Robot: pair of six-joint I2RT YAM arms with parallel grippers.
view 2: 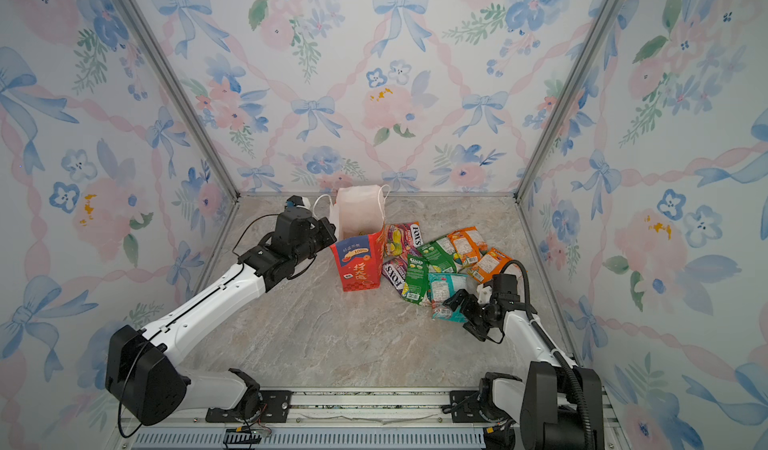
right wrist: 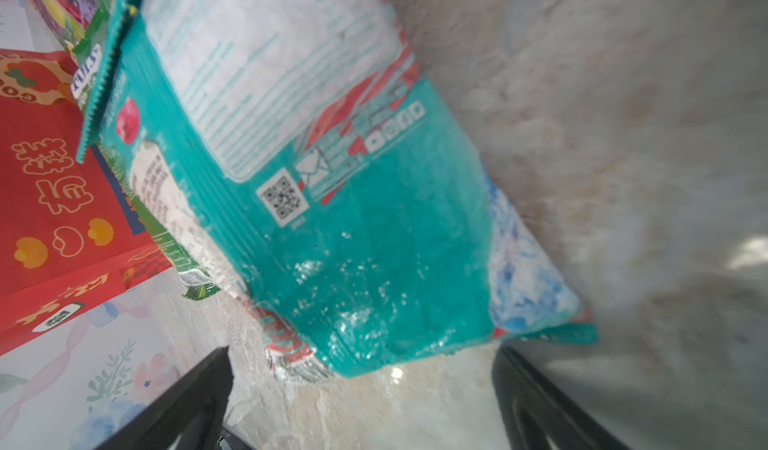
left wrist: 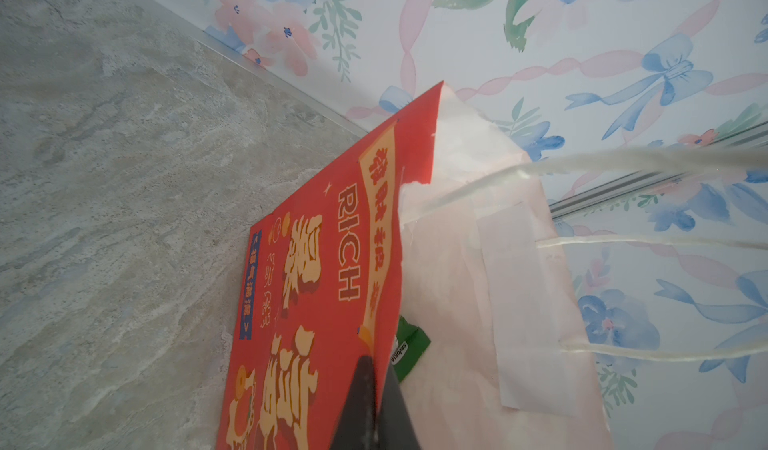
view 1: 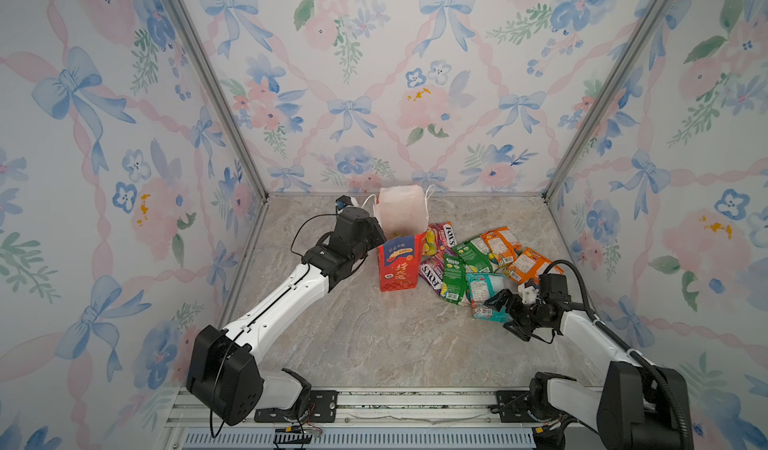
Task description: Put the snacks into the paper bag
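Left wrist view shows the left pincer [left wrist: 378, 369] clenched on the red wall of the paper bag [left wrist: 332, 260], while the right pincer [right wrist: 361, 350] gapes at one end of the teal packet [right wrist: 332, 227] lying on the table [right wrist: 623, 136] nearby.

Marble-look tabletop [view 1: 374, 344] is sitting inside floral wallpaper walls [view 1: 374, 73] (bows, pink ribbons). Aluminium posts [view 1: 212, 82] are running up both rear corners; a slotted rail [view 1: 415, 402] is spanning the front edge.
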